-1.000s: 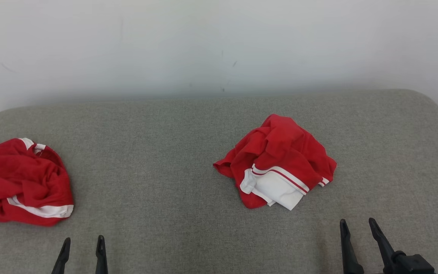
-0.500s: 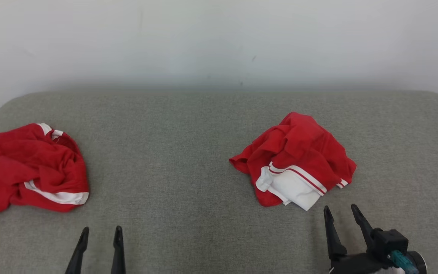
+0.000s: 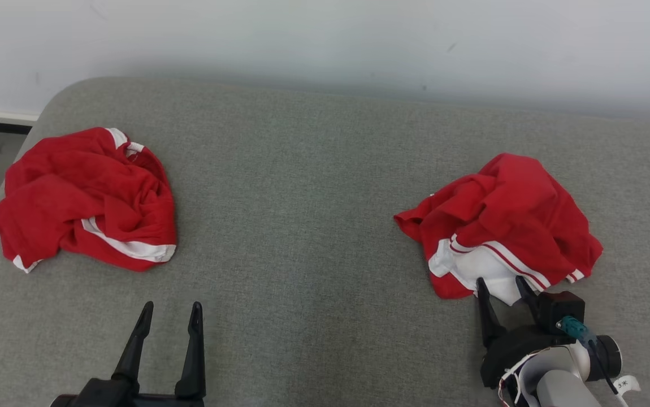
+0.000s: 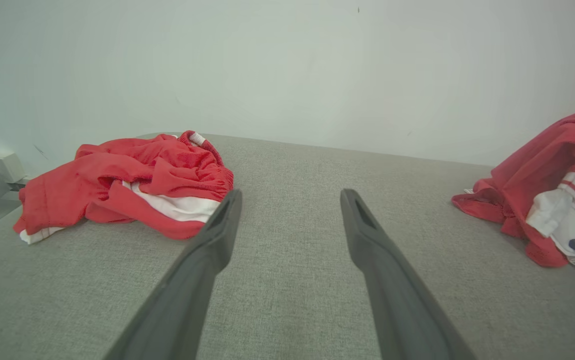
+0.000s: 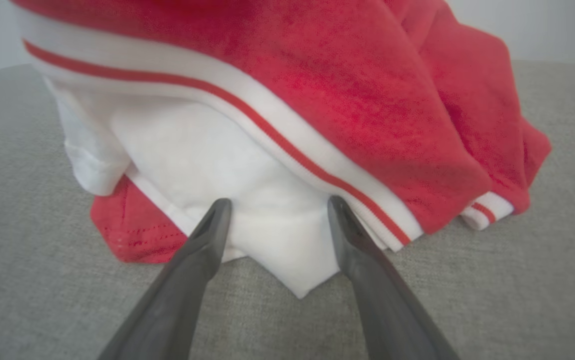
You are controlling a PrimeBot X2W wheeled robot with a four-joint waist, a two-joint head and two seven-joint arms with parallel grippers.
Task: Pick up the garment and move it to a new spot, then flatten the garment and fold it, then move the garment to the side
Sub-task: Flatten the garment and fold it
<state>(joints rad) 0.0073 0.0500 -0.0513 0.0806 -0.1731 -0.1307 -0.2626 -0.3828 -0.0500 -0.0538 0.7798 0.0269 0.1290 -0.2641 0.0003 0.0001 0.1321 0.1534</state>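
White corner of garment (image 5: 367, 100) sits between parted right gripper (image 5: 275, 202) fingers (image 5: 202, 245), possibly touching.

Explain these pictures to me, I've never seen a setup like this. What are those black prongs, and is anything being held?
This is a two-armed robot; the black prongs are the fingers of its hands. The wide picture comes from its head camera, over a grey cushioned surface, with the left hand at lower left and the right hand at lower right. The other two come from cameras on each wrist, looking along that hand's fingers. Two crumpled garments lie there: a red and white garment by the right hand, a second red garment farther left. Both hands are open; the right one's fingers straddle the white corner, gripping nothing yet.
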